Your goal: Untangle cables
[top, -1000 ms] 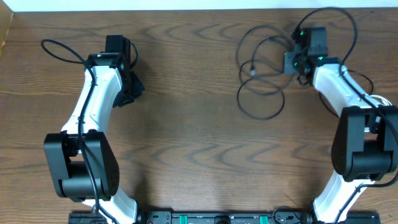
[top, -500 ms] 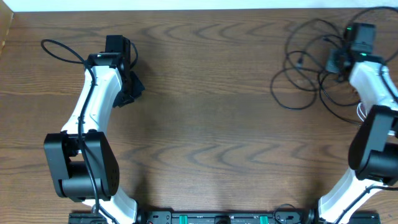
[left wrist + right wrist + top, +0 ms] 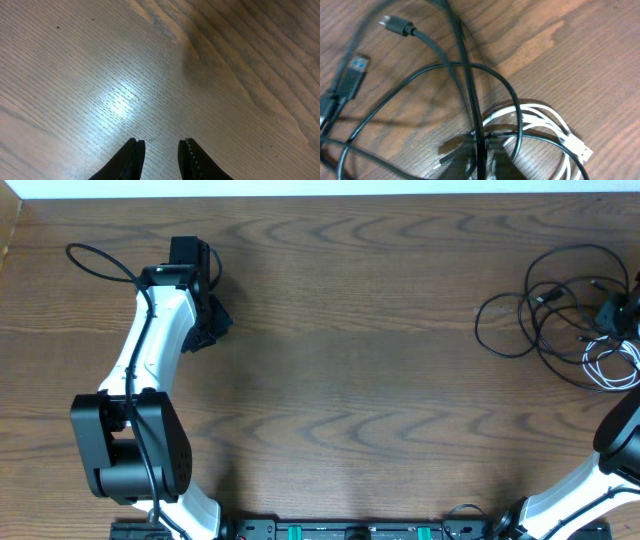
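Note:
The black cable (image 3: 545, 298) lies in loose overlapping loops at the table's far right, and the coiled white cable (image 3: 605, 370) sits just below them. My right gripper (image 3: 615, 313) is at the right edge over this bundle. In the right wrist view one strand of the black cable (image 3: 465, 55) runs straight between the right gripper's (image 3: 481, 150) fingers, which are shut on it. The white cable (image 3: 555, 125) lies under and beside it, with black loops crossing over it. My left gripper (image 3: 215, 320) hovers far to the left over bare wood, and the left gripper (image 3: 161, 150) is open and empty.
A blue-tipped USB plug (image 3: 352, 75) and a small plug (image 3: 395, 25) of the black cable rest on the wood to the left of the right gripper. The table's back edge (image 3: 320, 197) runs along the top. The left arm's own thick wire (image 3: 95, 258) loops at the far left.
The right arm has swung right, dragging the black cable loops from the back centre-right to the right edge beside the white coil. The left arm has stayed still.

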